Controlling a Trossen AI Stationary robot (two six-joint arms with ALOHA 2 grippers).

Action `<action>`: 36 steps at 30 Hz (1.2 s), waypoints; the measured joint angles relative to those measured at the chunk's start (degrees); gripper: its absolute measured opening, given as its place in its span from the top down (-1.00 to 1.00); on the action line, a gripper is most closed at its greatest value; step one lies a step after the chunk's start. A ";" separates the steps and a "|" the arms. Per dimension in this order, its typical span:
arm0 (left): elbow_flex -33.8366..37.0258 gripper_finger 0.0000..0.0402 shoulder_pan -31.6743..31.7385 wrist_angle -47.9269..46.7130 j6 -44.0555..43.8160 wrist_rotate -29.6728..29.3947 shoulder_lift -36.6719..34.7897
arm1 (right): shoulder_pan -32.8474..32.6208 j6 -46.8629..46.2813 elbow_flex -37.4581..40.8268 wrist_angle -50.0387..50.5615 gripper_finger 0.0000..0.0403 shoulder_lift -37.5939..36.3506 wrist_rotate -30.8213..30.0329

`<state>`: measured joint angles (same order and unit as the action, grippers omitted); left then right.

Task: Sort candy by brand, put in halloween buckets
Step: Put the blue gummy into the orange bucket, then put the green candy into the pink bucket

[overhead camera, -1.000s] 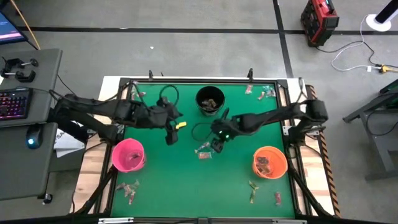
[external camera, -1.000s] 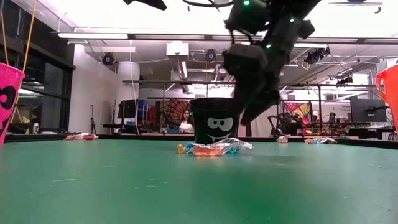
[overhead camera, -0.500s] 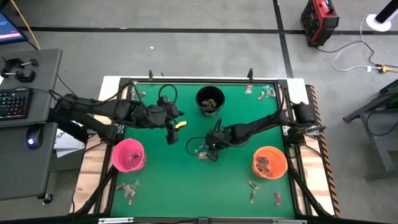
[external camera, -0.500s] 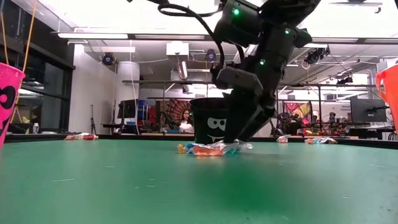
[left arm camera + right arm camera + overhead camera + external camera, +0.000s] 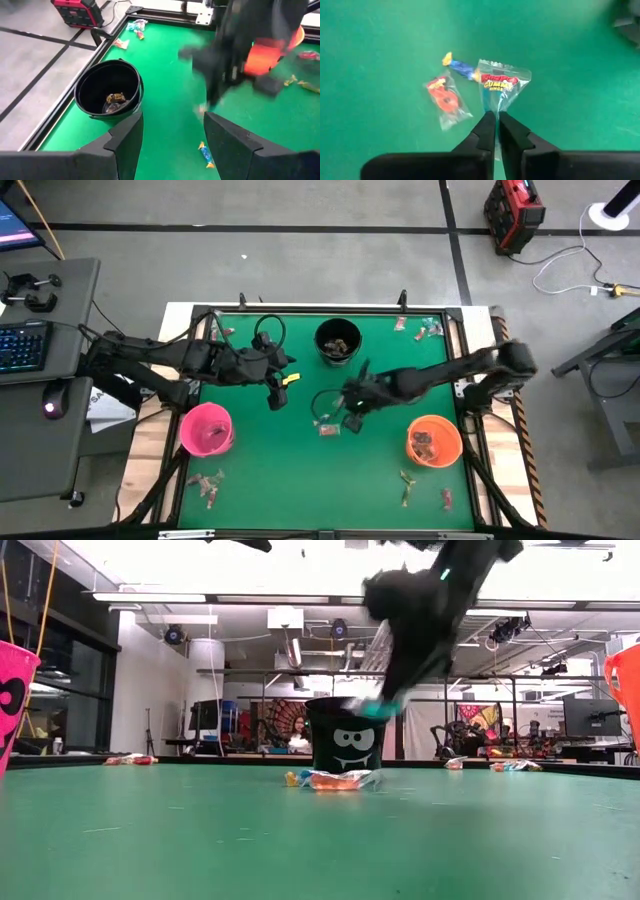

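The right pincer (image 5: 496, 131) is closed on a clear gummy packet (image 5: 502, 85), lifted above mid-bench. The left pincer (image 5: 172, 131) waits open near the black bucket (image 5: 338, 340). All buckets hold some candy; many pieces remain scattered.

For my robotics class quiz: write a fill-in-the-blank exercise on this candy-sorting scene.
1. The right gripper has its jaws shut on a clear packet of gummy ____.
2. The left gripper hovers with jaws ____.
3. The bucket at the table's far edge is ____.

Missing words: rings; open; black
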<state>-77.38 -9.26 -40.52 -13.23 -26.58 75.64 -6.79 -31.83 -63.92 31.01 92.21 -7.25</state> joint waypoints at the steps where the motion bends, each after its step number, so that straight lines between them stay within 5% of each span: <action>1: 0.00 0.01 0.12 -0.02 0.06 -0.12 0.00 | -0.08 -0.01 0.00 2.45 0.98 -2.80 -0.71; 6: 0.00 0.01 1.25 0.06 0.92 -0.19 0.00 | -3.52 -5.29 -0.02 15.64 0.99 -14.81 -2.31; 12: 0.00 0.01 2.83 0.10 1.40 -0.27 0.00 | -13.95 -19.58 -0.02 32.62 1.00 -22.47 4.85; 19: 0.00 0.01 3.67 0.20 1.42 -0.25 0.00 | -26.66 -36.65 -0.02 43.79 1.00 -24.77 10.87; 27: 0.00 0.01 3.67 1.31 1.42 -0.20 0.00 | -30.55 -44.38 -0.02 44.75 0.99 -24.69 12.05; 31: 0.00 0.01 3.67 1.46 1.42 -0.19 0.00 | -30.44 -45.82 -0.02 44.57 0.80 -24.69 13.14; 36: 0.00 0.01 3.67 1.45 1.44 -0.19 0.00 | -30.44 -45.07 -0.02 44.10 0.32 -24.69 15.02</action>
<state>-77.38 -5.58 -39.07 -11.79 -26.76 75.64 -37.23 -76.90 -63.94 75.11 67.53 7.77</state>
